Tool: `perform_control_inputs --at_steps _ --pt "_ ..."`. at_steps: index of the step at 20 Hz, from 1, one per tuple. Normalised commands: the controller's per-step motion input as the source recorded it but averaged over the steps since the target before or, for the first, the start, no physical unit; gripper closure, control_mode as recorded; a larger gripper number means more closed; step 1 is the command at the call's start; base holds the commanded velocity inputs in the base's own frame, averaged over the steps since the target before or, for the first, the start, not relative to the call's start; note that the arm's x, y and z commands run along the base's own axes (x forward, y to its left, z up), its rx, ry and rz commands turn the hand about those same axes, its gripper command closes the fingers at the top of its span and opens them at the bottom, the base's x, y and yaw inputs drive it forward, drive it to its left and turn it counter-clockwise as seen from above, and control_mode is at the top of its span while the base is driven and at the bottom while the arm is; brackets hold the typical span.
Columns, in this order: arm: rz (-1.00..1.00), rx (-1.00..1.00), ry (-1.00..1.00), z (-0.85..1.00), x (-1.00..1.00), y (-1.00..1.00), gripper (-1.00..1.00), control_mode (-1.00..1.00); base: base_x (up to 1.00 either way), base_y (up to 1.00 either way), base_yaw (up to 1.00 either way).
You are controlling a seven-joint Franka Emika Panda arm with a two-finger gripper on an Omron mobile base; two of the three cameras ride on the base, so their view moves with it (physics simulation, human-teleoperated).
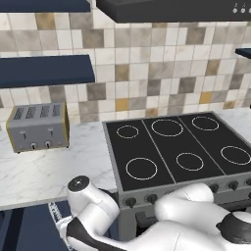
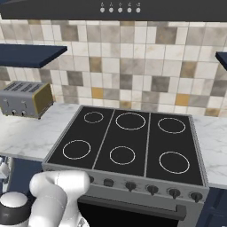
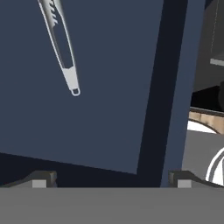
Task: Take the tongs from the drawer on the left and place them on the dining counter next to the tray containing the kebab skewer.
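The arm is bent low at the front of the stove, reaching down to the left of it, where the drawer stands pulled out below the marble desk that carries the toaster. In the hand view the camera looks down into the open drawer: the tongs lie on its navy floor toward the far left corner of that view, apart from the walls, their looped end pointing toward the drawer's middle and their other end running off the top edge. A sliver of them also shows in the left base view, just beside the arm's wrist at the lower left. The gripper hovers over the drawer with its two tips spread wide and nothing between them, so it is released and empty. Its centre sits well to one side of the tongs, nearer the drawer's side wall than the tool. The step in hand looks like the approach for the pick-up, with the drawer already open and the tongs untouched. The next move likely calls for shifting the hand across until the tongs lie between the tips, turning the wrist so the tips straddle the thin arms crosswise, then lowering to the drawer floor before closing.
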Motion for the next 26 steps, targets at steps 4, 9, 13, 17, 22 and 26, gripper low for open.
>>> perform_control_inputs --at_steps 4,9,13,17,22,26 --pt "0.00 0.00 0.00 -0.17 0.38 0.31 -1.00 -1.00 0.00 0.00 0.00" --pt "0.00 0.00 0.04 -0.25 0.21 0.32 -1.00 -1.00 0.00 0.00 0.00" --pt "0.00 0.00 0.01 -0.27 0.07 0.13 -1.00 -1.00 0.00 0.00 0.00" --pt "-0.01 0.00 0.00 -0.24 0.03 0.00 -1.00 -1.00 0.00 0.00 0.00" --pt "0.00 0.00 0.00 -0.35 0.06 0.00 -1.00 -1.00 0.00 0.00 0.00" --pt "0.00 0.00 0.00 -0.26 0.09 0.01 -1.00 -1.00 0.00 0.00 0.00"
